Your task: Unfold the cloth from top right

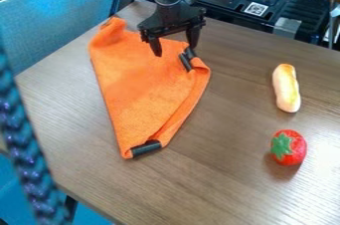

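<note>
At the near tip of the orange cloth, which is spread half-folded on the surface, a dark strip is seen. To the right of the cloth, a toy strawberry is set, with a toy bread roll placed farther back on that same side. Along the cloth's right side, layers are doubled over, up to a second dark strip by its top right corner. Over the cloth's far part, beside that corner, the hand is held released, its fingers parted. For a good grasp, the fingers should be centred on the corner and lowered lightly, so that only the upper layer is pinched; it is then best lifted slightly and drawn slowly away from the fold, lest the whole cloth be dragged.
</note>
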Controlling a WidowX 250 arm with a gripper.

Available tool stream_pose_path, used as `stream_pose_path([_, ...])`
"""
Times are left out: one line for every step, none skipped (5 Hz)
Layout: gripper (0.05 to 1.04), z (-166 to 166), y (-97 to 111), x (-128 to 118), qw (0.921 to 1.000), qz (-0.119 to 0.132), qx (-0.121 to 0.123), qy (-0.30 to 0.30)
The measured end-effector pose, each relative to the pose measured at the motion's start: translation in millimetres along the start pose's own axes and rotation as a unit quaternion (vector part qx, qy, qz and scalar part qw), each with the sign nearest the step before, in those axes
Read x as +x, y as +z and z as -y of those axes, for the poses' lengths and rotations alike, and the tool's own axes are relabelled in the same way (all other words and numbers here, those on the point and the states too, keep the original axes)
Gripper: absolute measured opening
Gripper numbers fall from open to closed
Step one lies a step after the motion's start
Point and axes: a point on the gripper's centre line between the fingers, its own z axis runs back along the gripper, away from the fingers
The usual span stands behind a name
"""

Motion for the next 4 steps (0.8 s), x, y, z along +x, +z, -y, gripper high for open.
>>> stream_pose_path([0.95, -1, -8, -2, 1.0, -0.003, 0.006, 0.003])
stream_pose_path([0.903, 5, -7, -4, 1.0, 0.001, 0.003, -0.006])
stream_pose_path([0.863, 8, -14, -11, 0.9998, -0.001, 0.008, -0.017])
stream_pose_path([0.783, 10, -15, -12, 0.9997, 0.003, 0.008, -0.021])
